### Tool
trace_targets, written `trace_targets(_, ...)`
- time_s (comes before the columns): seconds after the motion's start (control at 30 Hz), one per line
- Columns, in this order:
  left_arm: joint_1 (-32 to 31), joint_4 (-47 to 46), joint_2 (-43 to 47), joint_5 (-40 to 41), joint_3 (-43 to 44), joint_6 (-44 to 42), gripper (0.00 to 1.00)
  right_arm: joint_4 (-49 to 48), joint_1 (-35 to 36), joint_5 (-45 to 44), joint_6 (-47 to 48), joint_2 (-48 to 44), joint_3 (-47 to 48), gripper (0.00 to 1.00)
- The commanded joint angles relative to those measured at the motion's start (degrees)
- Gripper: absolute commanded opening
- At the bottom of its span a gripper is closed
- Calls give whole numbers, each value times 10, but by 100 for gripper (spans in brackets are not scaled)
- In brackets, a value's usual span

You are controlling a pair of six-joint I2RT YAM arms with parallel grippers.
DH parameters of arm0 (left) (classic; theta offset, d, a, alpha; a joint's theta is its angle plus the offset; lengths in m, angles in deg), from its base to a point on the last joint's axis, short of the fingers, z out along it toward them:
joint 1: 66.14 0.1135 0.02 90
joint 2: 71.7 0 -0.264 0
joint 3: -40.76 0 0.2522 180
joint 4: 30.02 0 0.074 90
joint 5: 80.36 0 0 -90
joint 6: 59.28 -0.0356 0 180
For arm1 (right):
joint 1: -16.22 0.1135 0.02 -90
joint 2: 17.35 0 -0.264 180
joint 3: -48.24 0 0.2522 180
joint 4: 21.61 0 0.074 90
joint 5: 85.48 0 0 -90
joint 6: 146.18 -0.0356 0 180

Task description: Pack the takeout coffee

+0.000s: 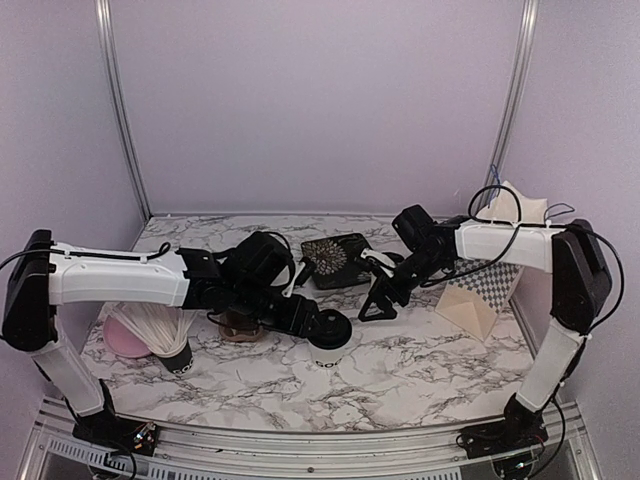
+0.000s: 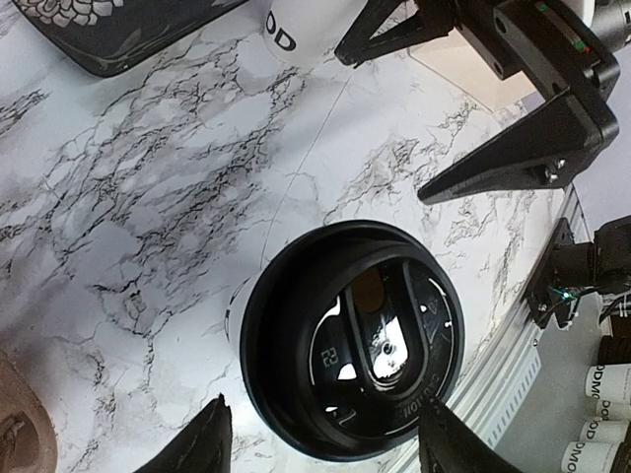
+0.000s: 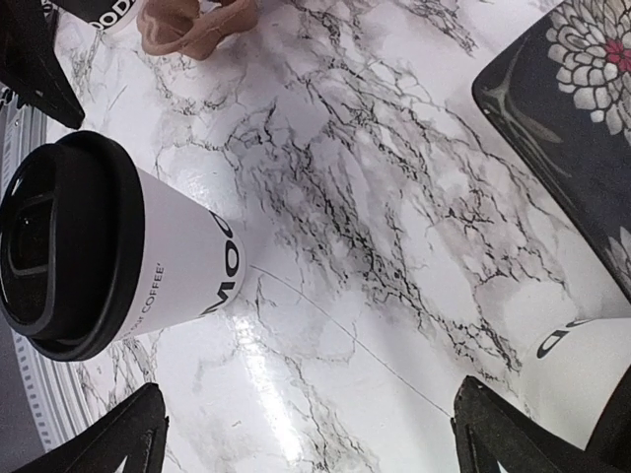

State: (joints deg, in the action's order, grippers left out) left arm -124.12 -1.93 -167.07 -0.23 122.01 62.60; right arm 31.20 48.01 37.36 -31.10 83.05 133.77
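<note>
coffee cup (image 3: 173, 271) | white paper | round black plastic lid (image 3: 59, 246)

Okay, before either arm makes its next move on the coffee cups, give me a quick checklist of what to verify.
1. Near cup upright on the table, lid on: ok.
2. Left gripper open, fingers close to that cup: ok.
3. Right gripper open and empty: ok.
4. Second cup lidded: cannot tell, only its side shows.
5. Cardboard tray has free slots: cannot tell, it is mostly hidden.
</note>
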Motion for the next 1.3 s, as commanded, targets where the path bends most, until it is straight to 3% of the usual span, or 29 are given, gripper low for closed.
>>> trace_targets(0.0, -1, -7, 36, 4, -10, 15, 65, -6, 1, 7, -6, -10, 18, 99)
trace_targets(0.27, 15, 4, 64, 69, -24, 107, 60, 27, 1, 102, 15, -49, -11, 96)
trace_targets(0.47, 29, -21, 56, 36, -50, 158, 45, 37, 1, 176, -17, -18, -18, 84)
trace_targets(0.63, 32, -46, 44, 21, -57, 166, 32, 63, 1, 211, -9, 23, 2, 60)
trace_targets(1.27, 40, -77, -2, -21, -55, 156, 29, 79, 3, 252, -6, 75, 25, 72)
